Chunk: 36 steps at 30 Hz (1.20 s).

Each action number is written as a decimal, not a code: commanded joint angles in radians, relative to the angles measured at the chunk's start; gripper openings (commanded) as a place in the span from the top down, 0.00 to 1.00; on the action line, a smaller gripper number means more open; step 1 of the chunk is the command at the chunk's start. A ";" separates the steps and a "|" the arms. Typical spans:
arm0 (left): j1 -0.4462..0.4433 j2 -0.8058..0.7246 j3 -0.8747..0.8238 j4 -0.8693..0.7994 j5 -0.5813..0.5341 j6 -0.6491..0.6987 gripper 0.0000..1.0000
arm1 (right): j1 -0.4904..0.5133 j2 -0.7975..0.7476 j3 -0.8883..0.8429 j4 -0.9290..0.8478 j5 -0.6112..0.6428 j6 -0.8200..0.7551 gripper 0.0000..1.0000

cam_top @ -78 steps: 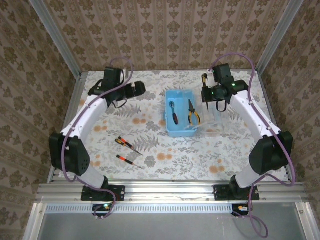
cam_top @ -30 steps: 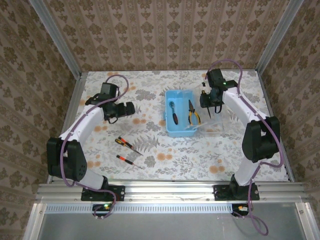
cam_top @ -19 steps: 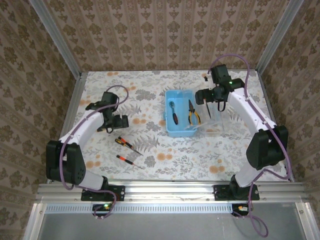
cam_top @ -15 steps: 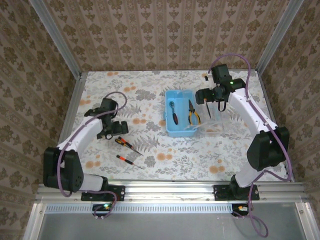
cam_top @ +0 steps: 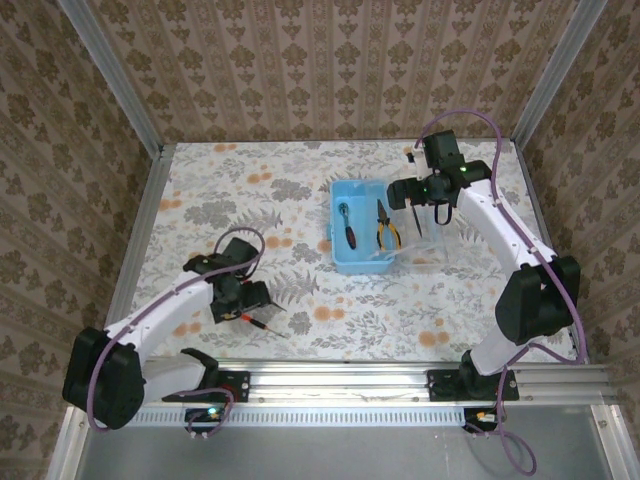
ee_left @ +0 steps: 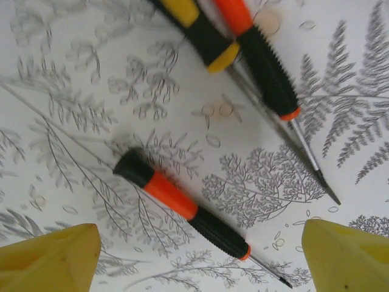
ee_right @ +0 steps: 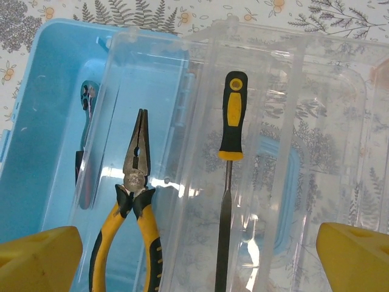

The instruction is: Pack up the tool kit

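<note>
**Case open, three screwdrivers lying loose**

Between your left fingers (ee_left: 48, 255) a red-black screwdriver (ee_left: 188, 213) lies flat. Beyond it, a yellow-black screwdriver (ee_left: 200, 33) and an orange-black screwdriver (ee_left: 264, 67) lie side by side. Ahead of your right fingers (ee_right: 36, 258) the blue case (ee_right: 42, 121) lies open with the pliers (ee_right: 137, 207) inside.

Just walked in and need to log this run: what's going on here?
Two robot arms are packing a tool kit. The left gripper hangs open over three screwdrivers lying on the tablecloth, with nothing gripped. The right gripper hangs open above the open blue case. The pliers lie in it, and a yellow-handled tool lies on its clear lid.
</note>
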 commanded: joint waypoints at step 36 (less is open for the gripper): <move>-0.042 0.243 0.023 0.204 -0.109 -0.061 1.00 | 0.010 0.015 0.056 -0.013 -0.034 -0.031 0.00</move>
